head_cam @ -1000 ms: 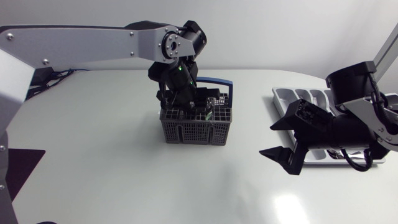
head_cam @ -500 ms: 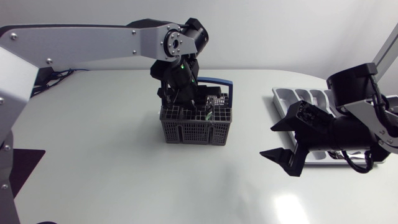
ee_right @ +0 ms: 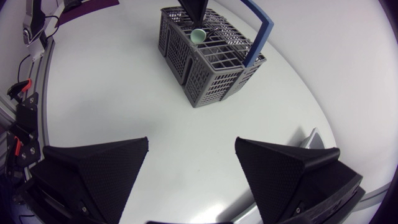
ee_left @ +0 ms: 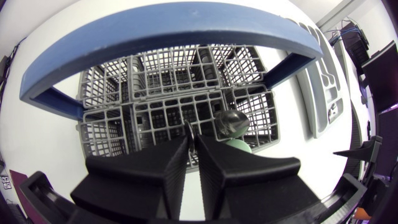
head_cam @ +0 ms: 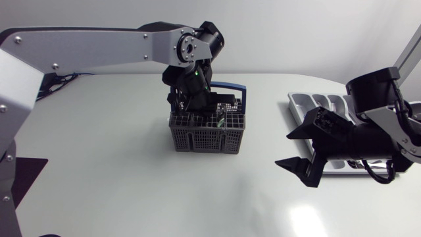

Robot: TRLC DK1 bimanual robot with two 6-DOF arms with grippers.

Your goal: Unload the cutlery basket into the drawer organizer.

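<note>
The left claw (ee_left: 193, 142) was pinched narrow on a thin utensil (ee_left: 190, 129) that stood in the grey cutlery basket (head_cam: 205, 137), just beside a spoon bowl (ee_left: 231, 120) and under the basket's blue handle (ee_left: 168, 28). The right claw (head_cam: 285, 148) hung spread wide above the desk (head_cam: 118, 178), close to the drawer organizer (head_cam: 299, 104). It was well apart from the basket, which stood near the middle of the desk.

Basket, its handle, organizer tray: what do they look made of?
Cutlery basket: moulded plastic, matte grey, going by the thick lattice walls. Handle: blue plastic, smooth, one-piece arch. Drawer organizer: likely plastic too, light grey, slight sheen; metal not ruled out.
</note>
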